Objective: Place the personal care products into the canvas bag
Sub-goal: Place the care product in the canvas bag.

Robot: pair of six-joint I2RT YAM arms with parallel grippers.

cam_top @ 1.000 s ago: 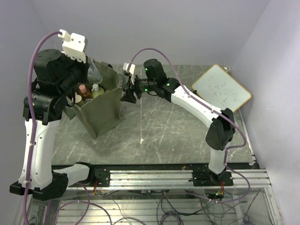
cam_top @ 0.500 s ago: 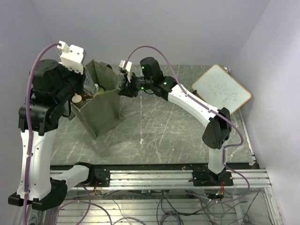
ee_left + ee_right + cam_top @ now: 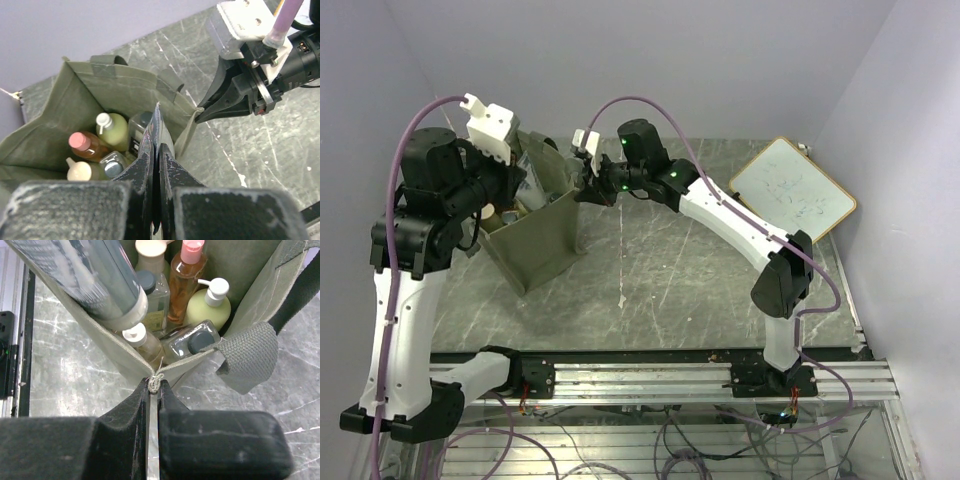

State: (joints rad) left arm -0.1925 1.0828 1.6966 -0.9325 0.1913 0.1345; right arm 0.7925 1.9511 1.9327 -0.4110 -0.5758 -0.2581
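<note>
The canvas bag (image 3: 535, 245) stands upright on the bench (image 3: 680, 280), left of centre, with its mouth open. The right end effector (image 3: 154, 386) is clenched on the fabric seam at the top corner of the bag that faces it. The left end effector (image 3: 156, 145) grasps the translucent grey tube (image 3: 100, 275) by its flat end. The tube hangs tilted, cap downward, in the bag mouth (contact with the bottles below cannot be told).

Contents of the bag:
- cream bottle (image 3: 150, 252)
- orange bottle (image 3: 185, 277)
- yellow-green pump bottle (image 3: 210, 307)
- clear square bottle (image 3: 192, 340)
- second clear square bottle (image 3: 154, 292)
- small white-capped bottle (image 3: 137, 335)

The wood-framed whiteboard (image 3: 790, 195) lies at the far right of the bench, well apart from the bag.
</note>
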